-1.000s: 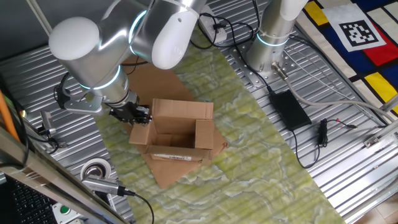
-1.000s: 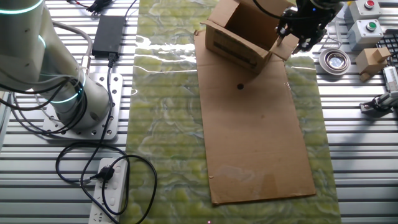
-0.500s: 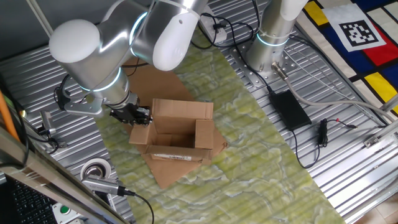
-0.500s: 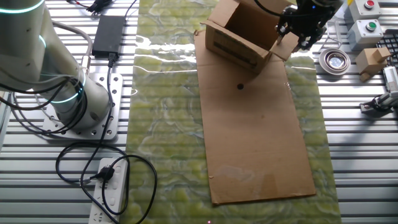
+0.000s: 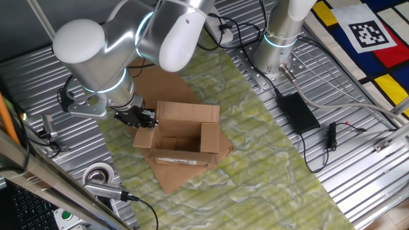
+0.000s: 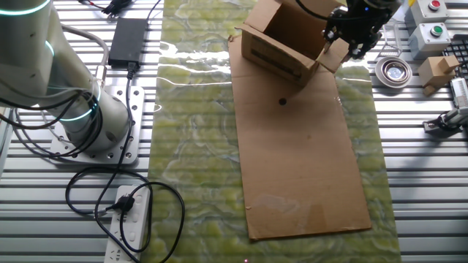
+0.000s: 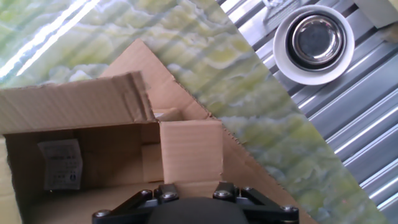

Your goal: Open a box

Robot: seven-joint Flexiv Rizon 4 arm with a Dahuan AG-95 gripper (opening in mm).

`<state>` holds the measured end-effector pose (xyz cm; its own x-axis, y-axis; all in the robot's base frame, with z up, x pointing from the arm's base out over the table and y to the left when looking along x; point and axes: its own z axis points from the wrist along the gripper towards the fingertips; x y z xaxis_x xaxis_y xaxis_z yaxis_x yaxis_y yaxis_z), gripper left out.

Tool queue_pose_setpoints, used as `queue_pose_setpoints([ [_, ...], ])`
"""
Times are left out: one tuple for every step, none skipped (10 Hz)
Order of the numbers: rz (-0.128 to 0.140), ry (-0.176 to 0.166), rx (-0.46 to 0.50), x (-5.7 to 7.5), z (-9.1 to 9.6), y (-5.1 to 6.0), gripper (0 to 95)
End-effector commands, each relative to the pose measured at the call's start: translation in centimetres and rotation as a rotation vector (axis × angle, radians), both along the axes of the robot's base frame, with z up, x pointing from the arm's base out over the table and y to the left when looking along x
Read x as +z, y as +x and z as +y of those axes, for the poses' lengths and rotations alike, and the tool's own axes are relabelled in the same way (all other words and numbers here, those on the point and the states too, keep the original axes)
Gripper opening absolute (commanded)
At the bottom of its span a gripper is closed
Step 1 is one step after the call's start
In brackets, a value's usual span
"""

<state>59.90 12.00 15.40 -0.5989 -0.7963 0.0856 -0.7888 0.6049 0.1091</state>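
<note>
Roughly by size, largest first:
Arm [image 5: 108, 45]: silver, bent over the left part of the table [image 5: 358, 166], wrist low by the box.
Green mat [image 5: 255, 147]: spread over the ribbed table top.
Cardboard sheet [image 6: 303, 161]: flat on the mat, under the box.
Box [image 5: 182, 137]: on the sheet's end, top open, flaps up or splayed, white label on the near side.
Gripper [image 5: 146, 119]: at the box's left edge, touching a side flap [image 7: 189, 149]; jaws partly open.
Metal bowl in a white bowl: on bare table, near the box.
</note>
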Motion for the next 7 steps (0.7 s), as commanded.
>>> queue_pose_setpoints([
  [0.000,0.003,-0.001,-0.13,0.07,-0.01,38.0],
  [0.000,0.003,-0.001,-0.17,0.11,-0.11,38.0],
  [0.000,0.002,-0.001,-0.19,0.12,-0.17,38.0],
  [0.000,0.002,-0.002,-0.18,0.15,-0.22,38.0],
  [0.003,0.000,-0.006,-0.04,0.27,-0.24,38.0],
  [0.003,0.000,-0.009,0.00,0.31,-0.25,38.0],
  [0.004,0.000,-0.014,-0.09,0.40,-0.29,38.0],
])
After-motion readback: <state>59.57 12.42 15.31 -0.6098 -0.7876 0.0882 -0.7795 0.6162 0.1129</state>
